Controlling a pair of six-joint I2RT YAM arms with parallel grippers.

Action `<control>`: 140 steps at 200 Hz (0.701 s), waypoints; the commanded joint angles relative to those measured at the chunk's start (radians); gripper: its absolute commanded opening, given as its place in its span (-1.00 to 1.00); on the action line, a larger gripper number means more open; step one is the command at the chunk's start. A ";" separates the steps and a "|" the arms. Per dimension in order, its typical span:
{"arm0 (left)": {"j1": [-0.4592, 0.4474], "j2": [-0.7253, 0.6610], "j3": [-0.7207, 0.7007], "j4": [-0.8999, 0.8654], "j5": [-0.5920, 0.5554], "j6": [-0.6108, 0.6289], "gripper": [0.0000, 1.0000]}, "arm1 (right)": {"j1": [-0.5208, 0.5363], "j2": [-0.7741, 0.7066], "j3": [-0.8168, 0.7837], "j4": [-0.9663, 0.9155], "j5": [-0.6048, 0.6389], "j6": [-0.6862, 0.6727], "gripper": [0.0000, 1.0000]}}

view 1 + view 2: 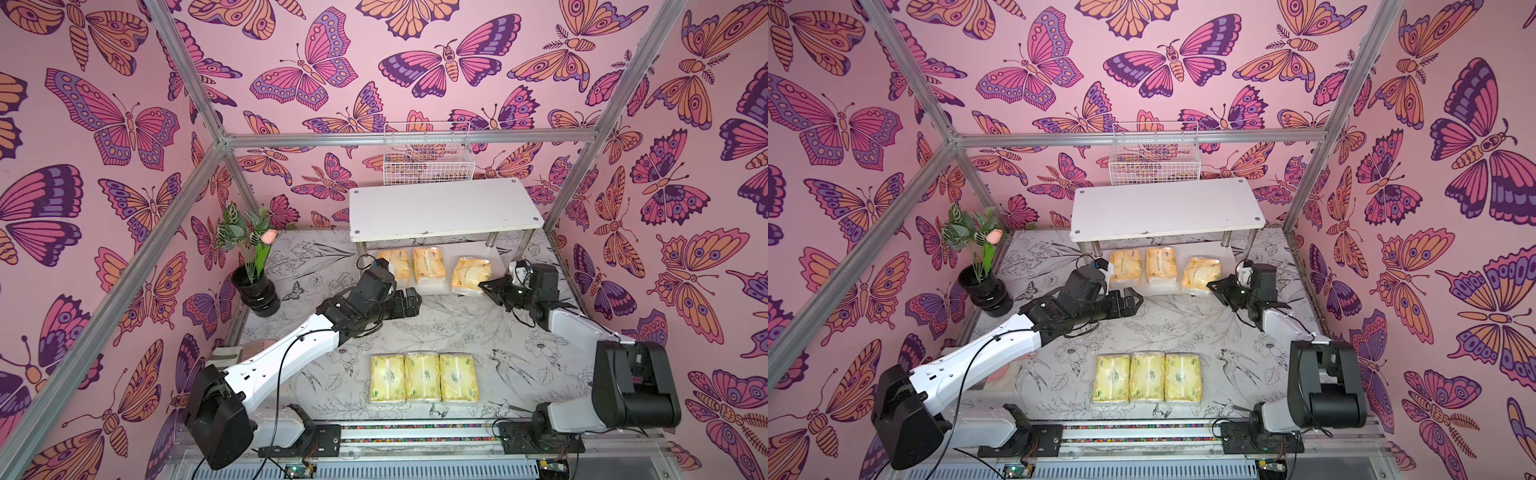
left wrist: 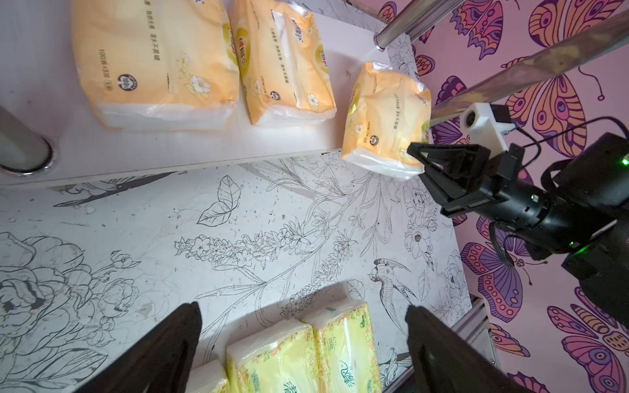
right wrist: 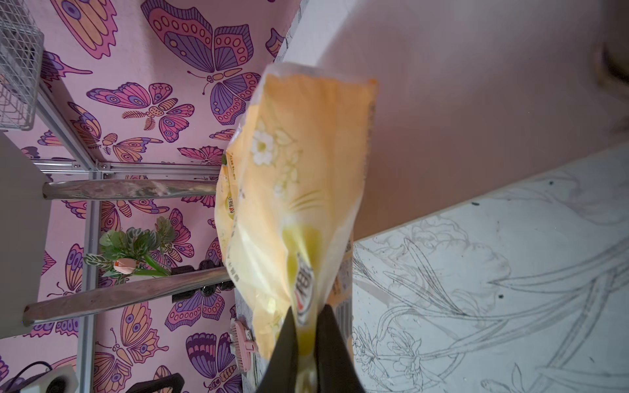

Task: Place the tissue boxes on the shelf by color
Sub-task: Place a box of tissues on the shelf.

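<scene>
We are seating the third orange-yellow plastic-wrapped tissue pack [image 1: 471, 272]. The right gripper [image 1: 484, 286] pinches its wrapper end. The pack sits askew at the front edge of the white lower shelf board [image 2: 204, 146], beside two matching orange packs [image 1: 428, 264].

Next move, in our judgement: push it inward, square it, then let go.

The left gripper [image 1: 417, 302] stands spread and empty. Three pale yellow-green packs [image 1: 423, 377] lie on the table. The white upper board [image 1: 444, 212] is bare. We cannot make out what the white wire basket [image 1: 428, 158] contains.

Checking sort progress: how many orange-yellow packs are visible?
3. Two packs lie side by side on the shelf's lower board; the third pack, at that board's edge, is pinched by the right gripper.
</scene>
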 commanded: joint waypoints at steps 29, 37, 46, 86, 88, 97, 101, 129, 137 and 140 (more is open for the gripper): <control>0.009 -0.065 -0.044 -0.039 -0.026 0.012 0.99 | -0.009 0.148 0.089 0.078 0.001 -0.024 -0.98; 0.009 -0.065 -0.046 -0.038 -0.026 0.011 0.99 | -0.010 0.163 0.099 0.080 0.007 -0.026 -0.97; 0.009 -0.066 -0.046 -0.038 -0.024 0.009 0.99 | -0.010 0.172 0.109 0.079 0.013 -0.025 -0.97; 0.009 -0.078 -0.049 -0.039 -0.029 0.010 0.99 | -0.010 0.165 0.104 0.103 0.031 0.000 -0.84; 0.009 -0.078 -0.051 -0.039 -0.029 0.008 0.99 | -0.011 0.164 0.102 0.103 0.034 0.001 -0.83; 0.009 -0.078 -0.051 -0.038 -0.029 0.008 0.99 | -0.011 0.153 0.094 0.105 0.038 0.001 -0.74; 0.009 -0.077 -0.051 -0.038 -0.029 0.007 0.99 | -0.011 0.148 0.091 0.105 0.038 0.003 -0.65; 0.009 -0.078 -0.052 -0.037 -0.023 0.001 0.99 | -0.009 0.099 0.045 0.113 0.101 0.016 0.11; 0.009 -0.080 -0.053 -0.037 -0.023 0.001 0.99 | -0.009 0.070 0.023 0.120 0.114 0.022 0.20; 0.009 -0.081 -0.054 -0.038 -0.023 0.001 0.99 | -0.009 0.056 0.017 0.122 0.119 0.024 0.22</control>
